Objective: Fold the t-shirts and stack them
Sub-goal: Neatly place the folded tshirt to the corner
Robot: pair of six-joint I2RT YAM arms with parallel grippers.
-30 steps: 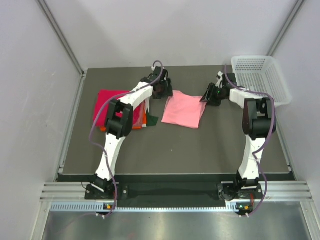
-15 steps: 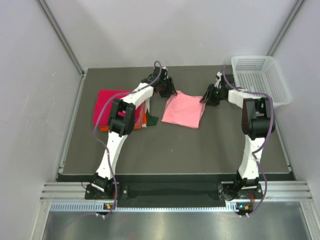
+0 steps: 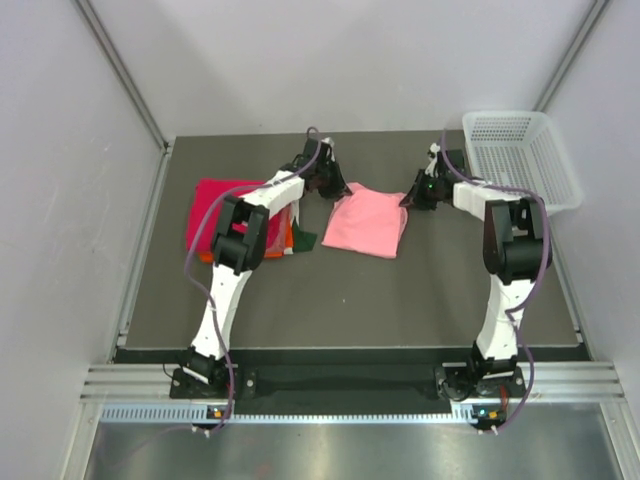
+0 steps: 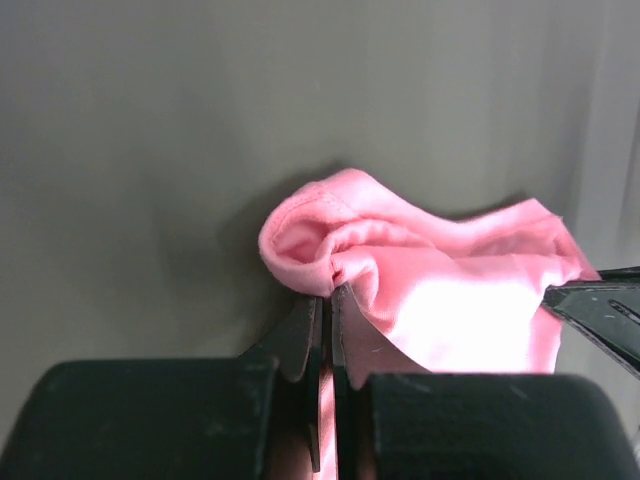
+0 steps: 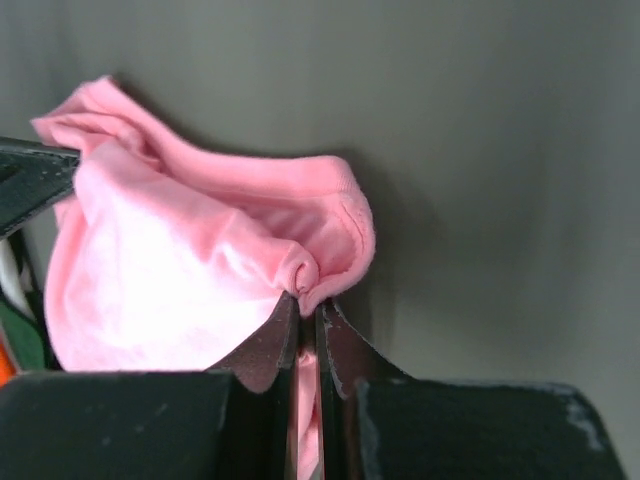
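The left tool (image 4: 326, 300) has its two dark fingers pressed together on a bunched hem of the pink shirt (image 4: 450, 300), above the grey desk (image 4: 150, 150). A dark pointed part (image 4: 600, 305) meets the shirt's right edge.

From high above and behind the arm bases (image 3: 200, 375), we look down over the whole table (image 3: 400, 300). At the wrists we sit low and very close, peering out past the left claw (image 4: 327, 298) and the right claw (image 5: 308, 303). All three views share the pink t-shirt (image 3: 368, 222), which the wrist pair face from opposite ends.
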